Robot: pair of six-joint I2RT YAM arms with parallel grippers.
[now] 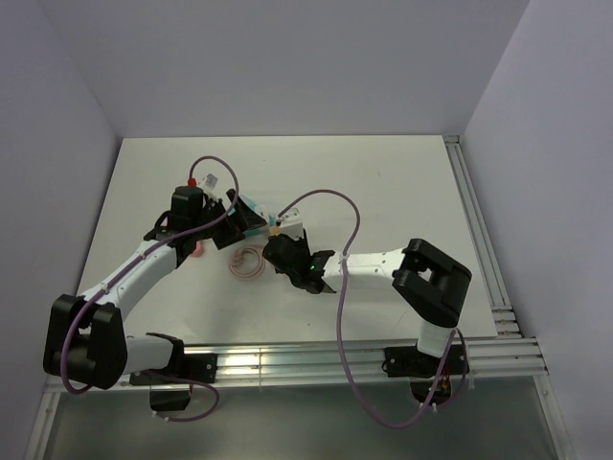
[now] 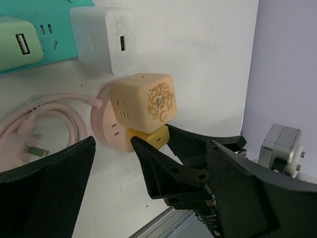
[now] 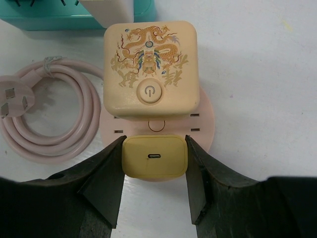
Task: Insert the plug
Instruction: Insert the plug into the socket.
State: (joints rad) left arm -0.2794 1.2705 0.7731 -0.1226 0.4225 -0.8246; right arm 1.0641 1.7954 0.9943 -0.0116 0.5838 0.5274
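Plug (image 3: 154, 156): small yellow rounded-square block, matte plastic, one oval port in its face. It is pinched side to side by the partly closed black right claw (image 3: 154, 144), at the near edge of a round pink socket disc (image 3: 205, 119) on the white table (image 3: 262, 74), just beside a glossy cream dragon-printed cube (image 3: 148, 64). Left claw (image 2: 153, 148): spread wide, empty.

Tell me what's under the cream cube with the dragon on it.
A round pink socket base lies under the cream cube; its rim and some slots show. The cube hides the middle. The right hand holds a yellow charger at its edge.
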